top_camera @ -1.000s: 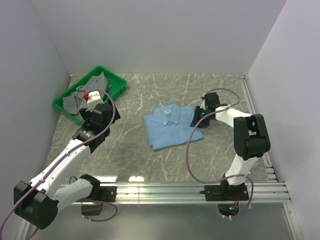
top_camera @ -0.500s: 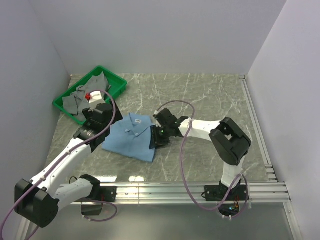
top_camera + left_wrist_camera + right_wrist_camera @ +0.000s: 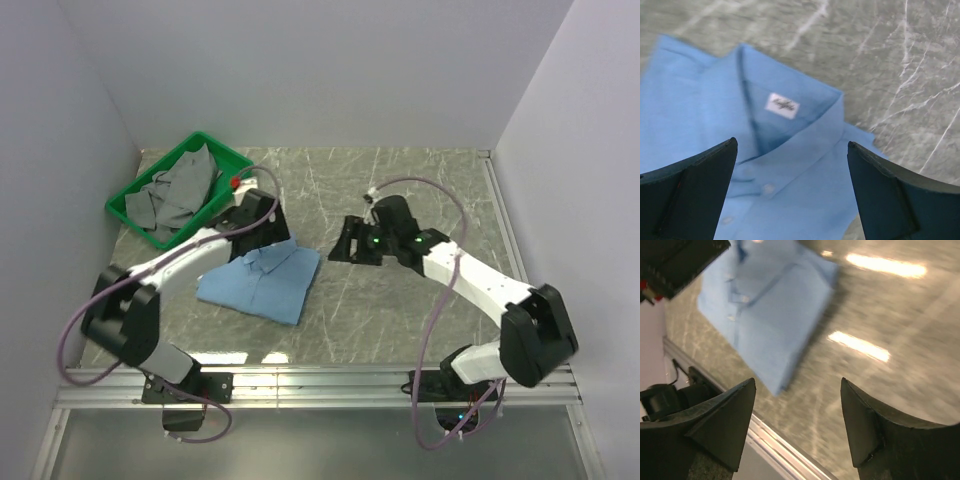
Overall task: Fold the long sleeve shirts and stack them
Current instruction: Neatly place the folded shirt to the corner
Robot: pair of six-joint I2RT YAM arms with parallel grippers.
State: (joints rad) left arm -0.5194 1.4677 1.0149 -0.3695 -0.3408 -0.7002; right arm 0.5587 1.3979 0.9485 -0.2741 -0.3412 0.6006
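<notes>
green bin [image 3: 228,156]: sits on the table [image 3: 420,180], using it as my reference point here
in the bin: a rumpled heap of gray cloth [image 3: 175,192], filling most of it; can't tell how many pieces
shirt [image 3: 262,283]: light blue, folded into a rough rectangle, lying flat on the table outside the bin, just off its right corner and toward the near edge; collar up, white neck label and small buttons showing
left fingers [image 3: 270,222]: spread wide with nothing between them, hovering over the shirt's collar, right beside the bin's right corner
right fingers [image 3: 350,245]: spread apart too, empty, well right of the bin, past the shirt and not touching it
</notes>
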